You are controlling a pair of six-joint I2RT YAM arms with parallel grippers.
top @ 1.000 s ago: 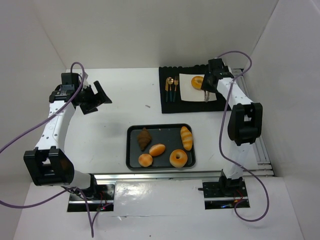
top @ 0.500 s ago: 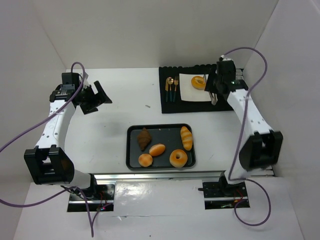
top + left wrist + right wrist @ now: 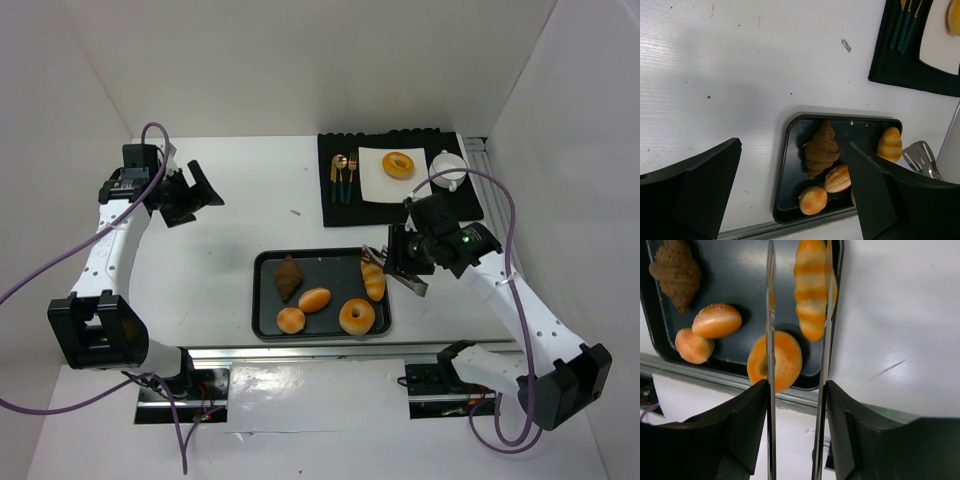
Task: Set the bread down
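Observation:
A dark tray holds a brown croissant, an oval roll, a round bun, a golden ring and a long ridged roll. A second ring lies on a white napkin at the back. My right gripper is part open, holding metal tongs over the tray's right edge. In the right wrist view the open tong blades straddle the ridged roll, above the ring. My left gripper is open and empty, far left.
A black mat at the back carries the napkin, cutlery and a white cup. White walls close in on three sides. The left wrist view shows the tray and the tongs from above.
My right arm has swung from the napkin at the back down to the tray's right edge, carrying the tongs. The ring stays on the napkin. The left arm has not moved.

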